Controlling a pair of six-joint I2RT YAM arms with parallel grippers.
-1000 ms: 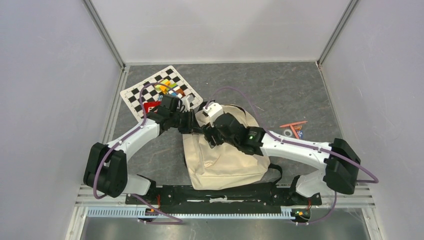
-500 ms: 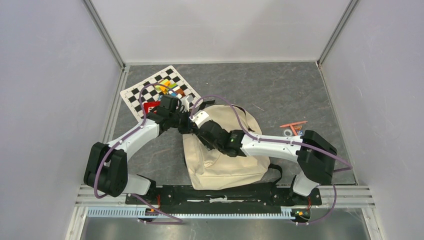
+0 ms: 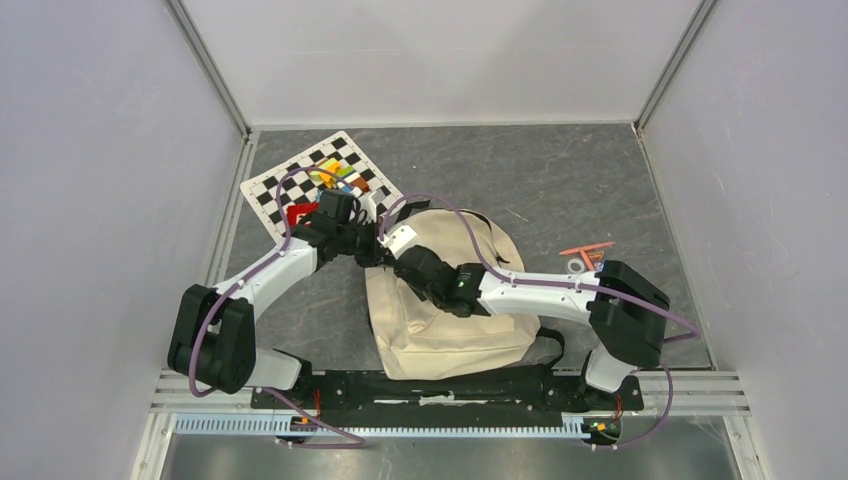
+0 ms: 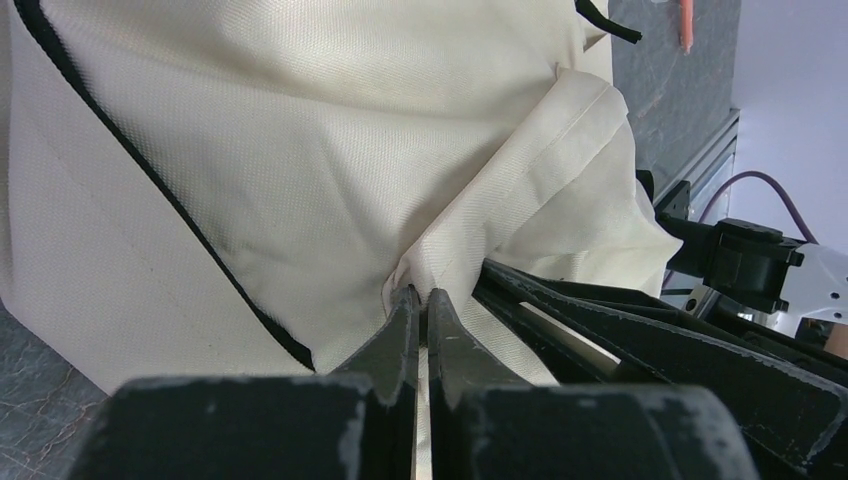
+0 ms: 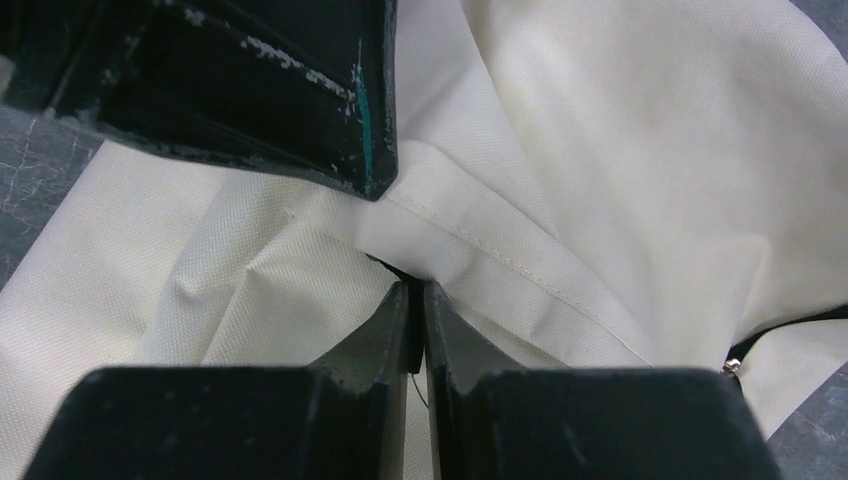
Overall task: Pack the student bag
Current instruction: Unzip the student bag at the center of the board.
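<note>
Since the left gripper [image 4: 421, 300] is pinched nearly flat on a thin fold of cream canvas and the right gripper on the black zipper pull, close together at the far-left top of the student bag [image 3: 450, 335], I judge slip the main risk. Bag lies mid-table toward the near edge, just right of the checkerboard [image 3: 268, 190]. Uneven pulling could free a fold, drag the whole bag, or knock the grippers together.
</note>
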